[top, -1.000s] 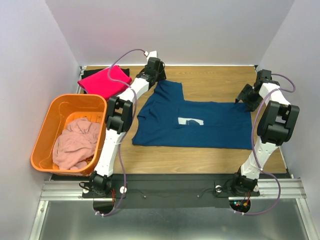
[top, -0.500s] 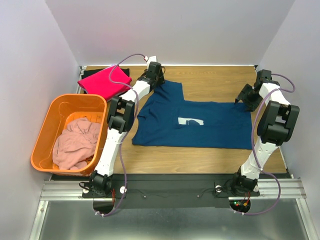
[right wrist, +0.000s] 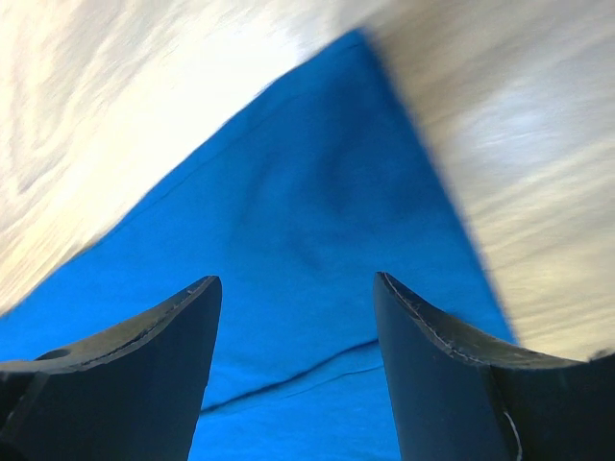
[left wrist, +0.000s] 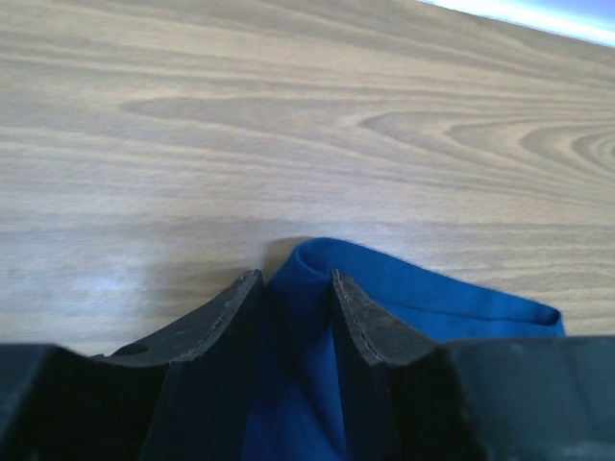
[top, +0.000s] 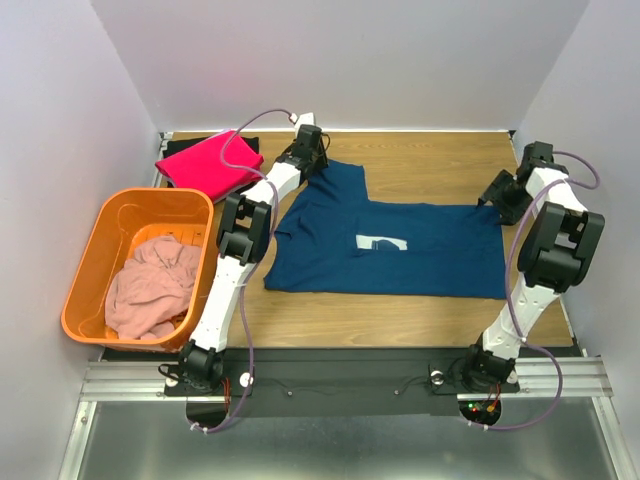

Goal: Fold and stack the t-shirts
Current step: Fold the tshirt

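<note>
The navy blue t-shirt (top: 390, 250) lies spread on the wooden table with its white print (top: 381, 243) facing up. My left gripper (top: 312, 158) is closing on the shirt's far left sleeve corner (left wrist: 317, 279), low at the table. My right gripper (top: 500, 195) is open just above the shirt's far right corner (right wrist: 317, 221), holding nothing. A bright pink t-shirt (top: 208, 163) lies folded at the far left on a black one (top: 190, 141). A pale dusty-pink t-shirt (top: 152, 286) is crumpled in the orange basket (top: 90, 255).
The orange basket stands on the table's left side. Walls close the space on the left, back and right. Bare wood (top: 430, 165) lies beyond the navy shirt.
My left gripper has moved down onto the sleeve corner. My right wrist has shifted slightly right at the shirt's far right corner. The shirts have not moved.
</note>
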Robot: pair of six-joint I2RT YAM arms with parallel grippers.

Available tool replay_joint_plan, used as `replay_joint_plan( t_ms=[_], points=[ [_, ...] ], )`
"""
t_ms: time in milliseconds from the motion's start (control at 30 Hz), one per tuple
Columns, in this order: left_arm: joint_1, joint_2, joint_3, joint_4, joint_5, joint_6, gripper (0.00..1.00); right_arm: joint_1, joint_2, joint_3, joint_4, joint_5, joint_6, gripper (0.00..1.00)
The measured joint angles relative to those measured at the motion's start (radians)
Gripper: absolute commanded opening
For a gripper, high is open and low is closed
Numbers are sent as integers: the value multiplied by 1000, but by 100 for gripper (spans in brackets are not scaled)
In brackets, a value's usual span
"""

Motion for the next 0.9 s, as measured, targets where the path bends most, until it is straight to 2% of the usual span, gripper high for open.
replay_joint_plan(
  t_ms=[67,100,167,267,567,767,867,900],
  points=[
    [0,5,6,9,23,-2,35,-17,1,0,1,7,0,70],
    [0,5,6,10,30,-2,26,-24,3,1,1,7,0,70],
    [0,6,6,11,51,-5,18,-46,16,9,1,13,0,70],
    [0,6,-1,27,78,-13,0,-63,53,47,1,19,0,70],
    [2,5,-37,85,148,-40,0,-72,170,217,10,29,2,69],
    [3,5,-45,105,176,-58,0,-71,230,231,18,28,7,67],
    [4,5,-50,111,185,-67,0,-71,236,230,18,28,4,64],
    [4,5,-51,113,187,-68,0,-71,236,230,18,28,3,59]
  ],
)
